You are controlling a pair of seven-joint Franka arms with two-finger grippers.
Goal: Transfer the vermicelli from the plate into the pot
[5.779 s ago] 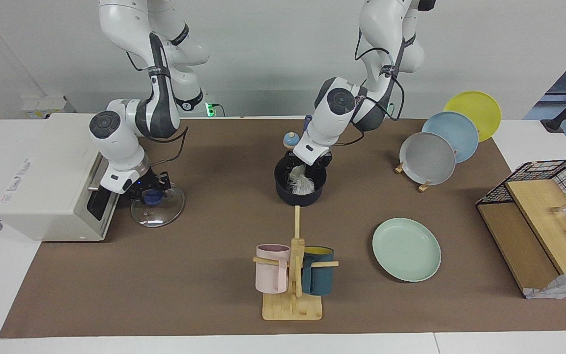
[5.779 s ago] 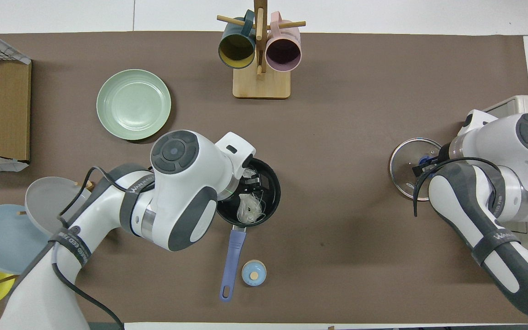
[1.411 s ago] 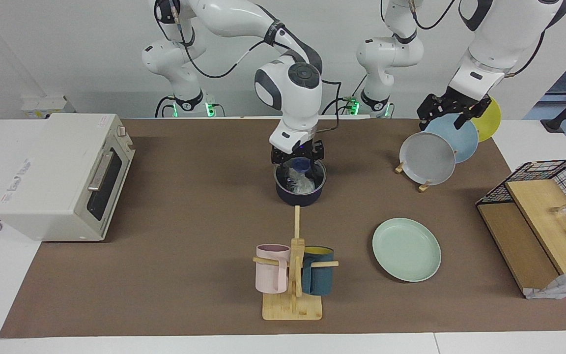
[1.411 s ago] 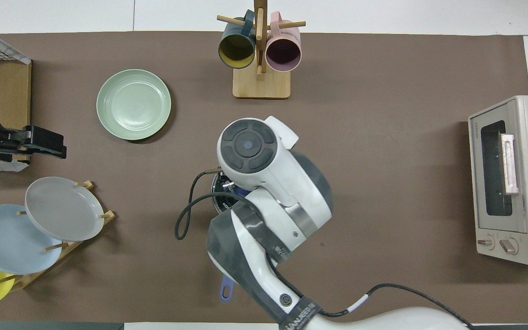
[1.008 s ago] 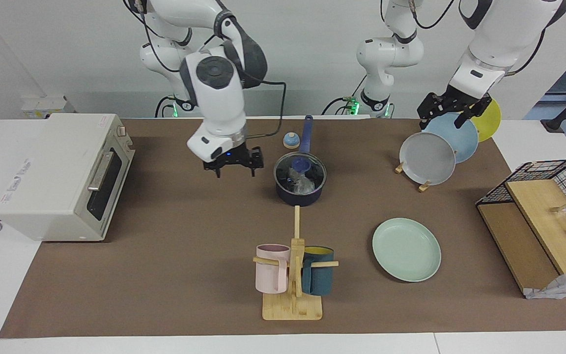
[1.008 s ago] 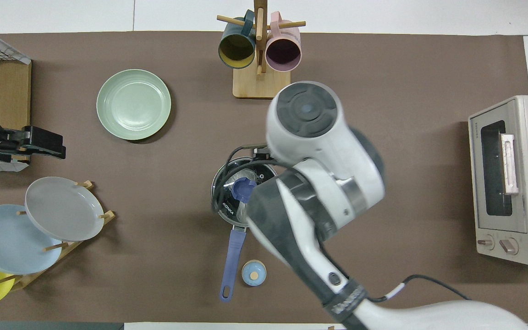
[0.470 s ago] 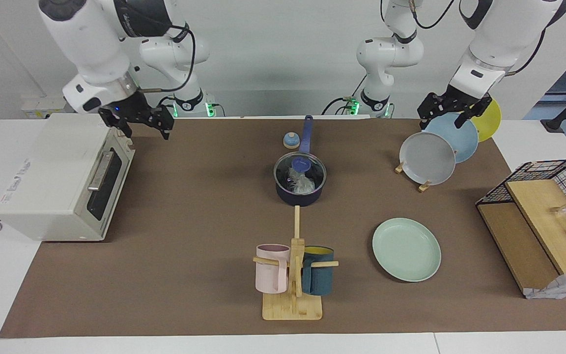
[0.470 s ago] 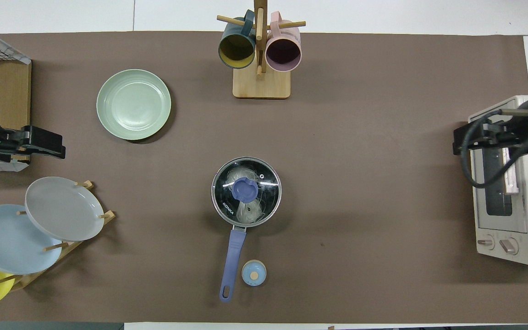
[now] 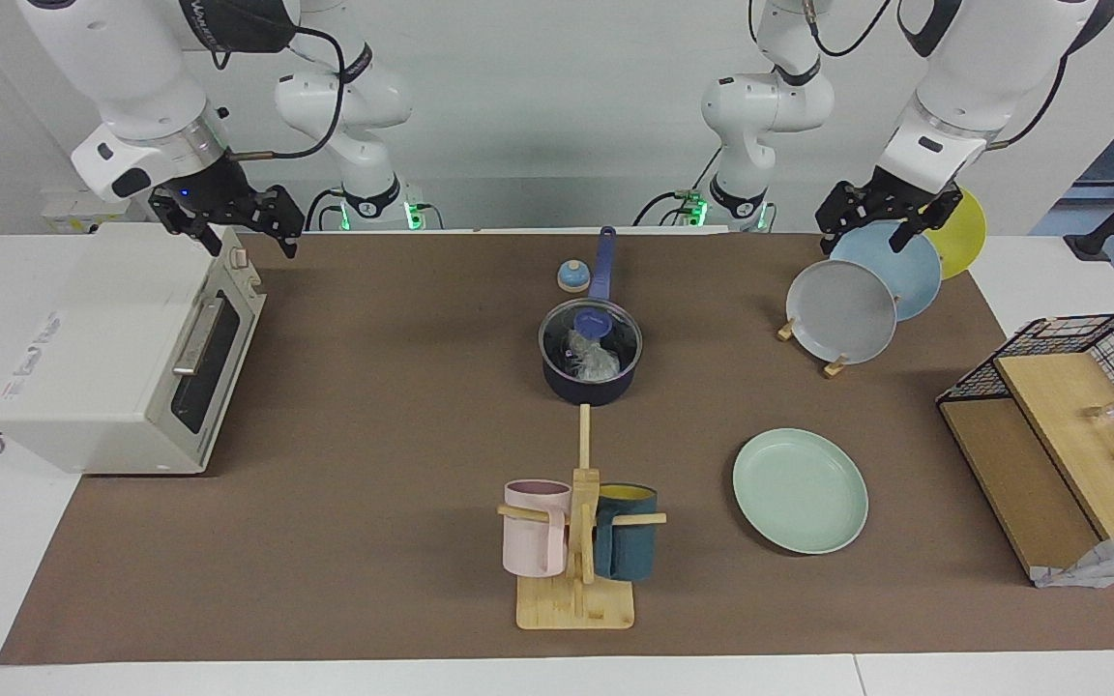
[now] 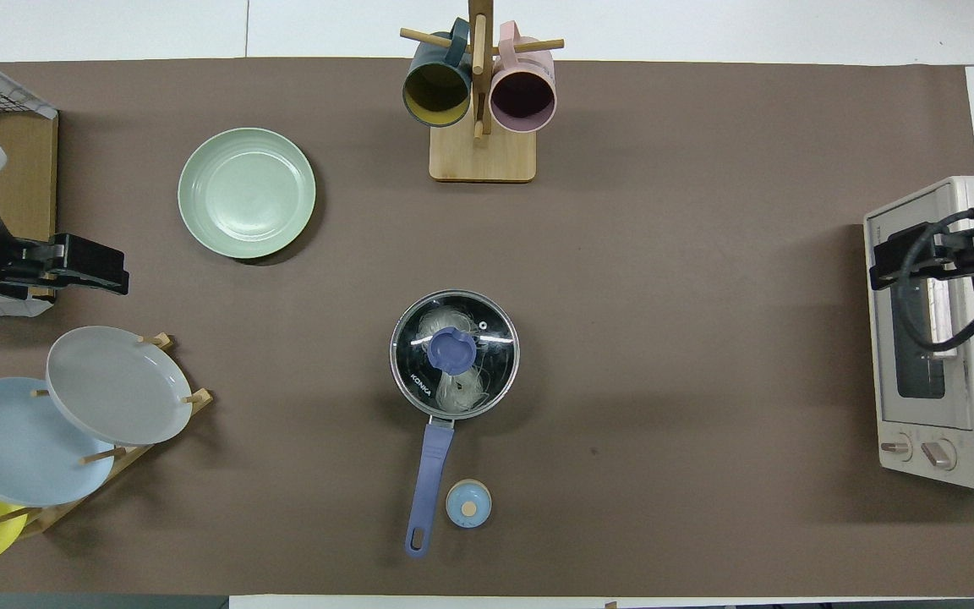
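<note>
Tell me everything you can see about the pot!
The pot is small, round and dark navy, standing upright mid-table. A glass lid with a blue knob covers it, and the whitish vermicelli shows through. Its long blue handle points toward the robots, beside a little blue round thing. No gripper touches it.

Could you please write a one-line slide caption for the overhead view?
Vermicelli sits in the lidded pot; the mint plate lies bare, both arms raised.
</note>
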